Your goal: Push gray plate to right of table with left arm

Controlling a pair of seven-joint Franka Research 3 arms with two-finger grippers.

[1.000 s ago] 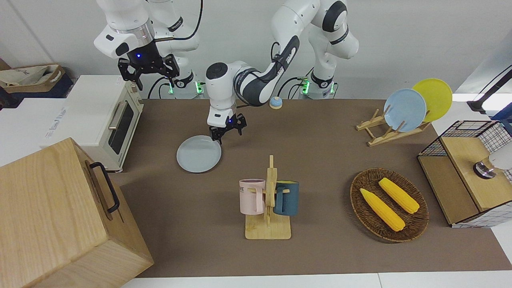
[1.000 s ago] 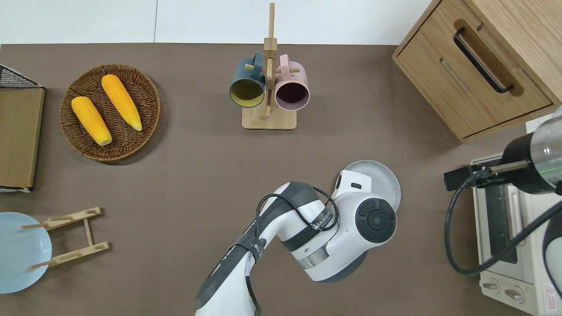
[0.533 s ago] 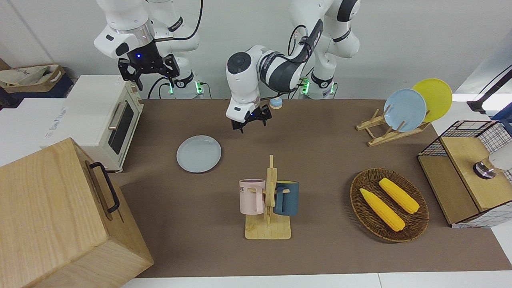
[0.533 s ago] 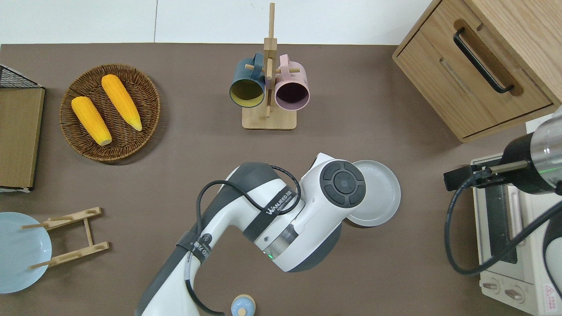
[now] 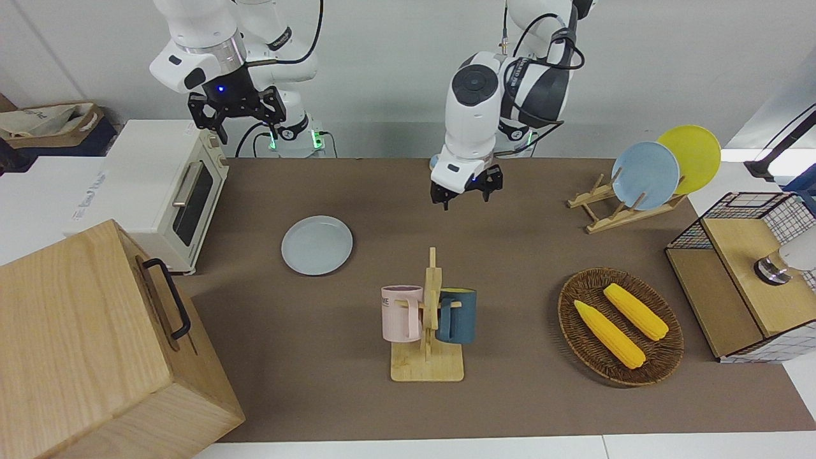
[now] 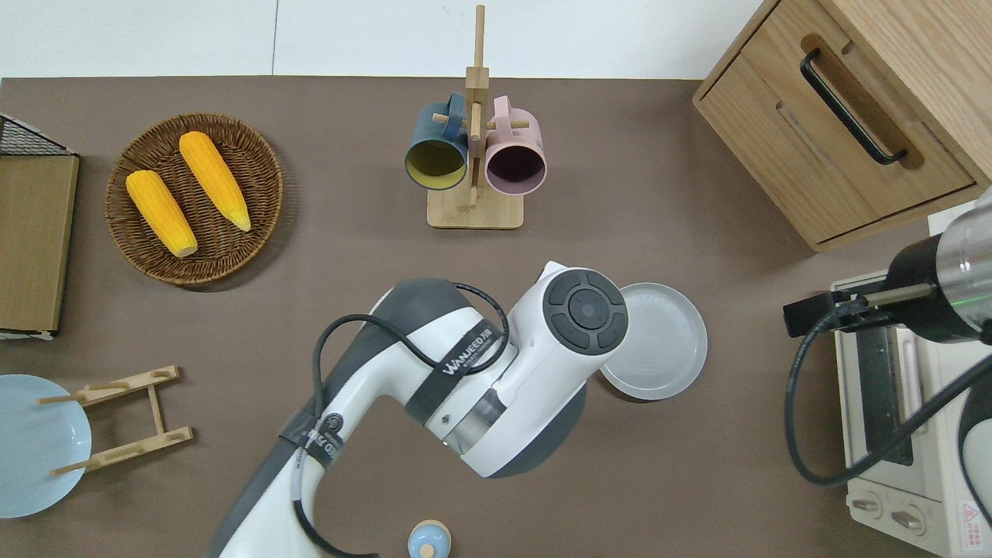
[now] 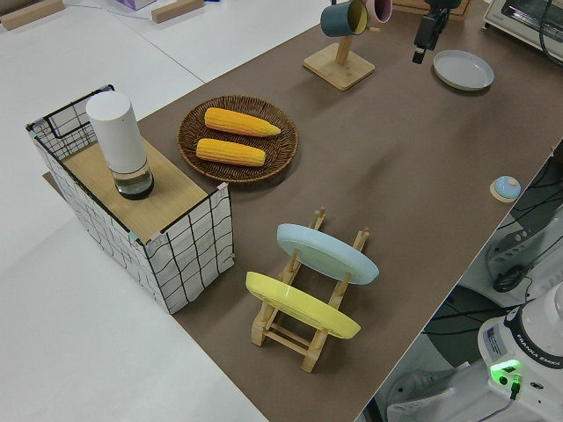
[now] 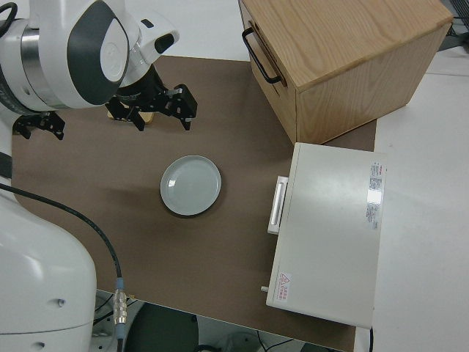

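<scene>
Bright even overhead light, soft shadows, pics sharp, no glare.

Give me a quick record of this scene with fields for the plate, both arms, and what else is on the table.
gray plate: flat on the table, toward the right arm's end, beside the toaster oven, untouched
left gripper: raised, fingers open, holding nothing, clear of the plate
right arm: parked
mug rack: pink and dark blue mugs hanging
wicker basket: two corn cobs
dish rack: blue and yellow plates
</scene>
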